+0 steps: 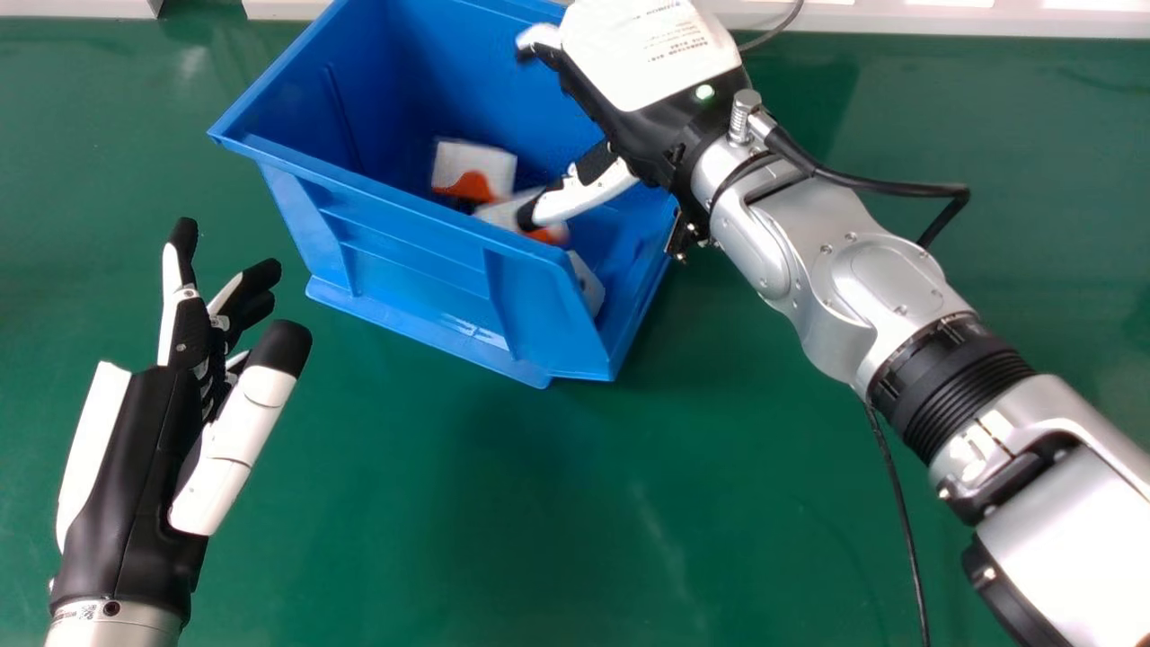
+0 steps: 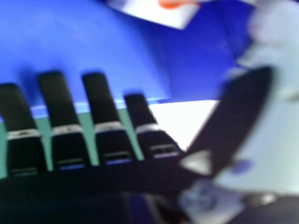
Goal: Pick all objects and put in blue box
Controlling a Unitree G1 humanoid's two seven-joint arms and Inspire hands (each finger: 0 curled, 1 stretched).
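In the head view, the blue box (image 1: 404, 243) sits on the green bench (image 1: 377, 503), its far end running past the view's upper edge. Inside lie a white-and-orange piece (image 1: 474, 171), a second piece (image 1: 503, 214) in the same colours just beside it, and a whitish piece (image 1: 588, 286) by the near right corner. The right hand (image 1: 642, 54) hangs over the box's right side with its thumb angled down to the second piece; whether they touch I can't tell. The left hand (image 1: 135, 449) is at the view's left, its fingers loose and holding nothing

In the right hand view, the right hand's fingers (image 2: 58, 98) are stretched out straight, released, with a white-and-orange piece beyond them inside the blue box
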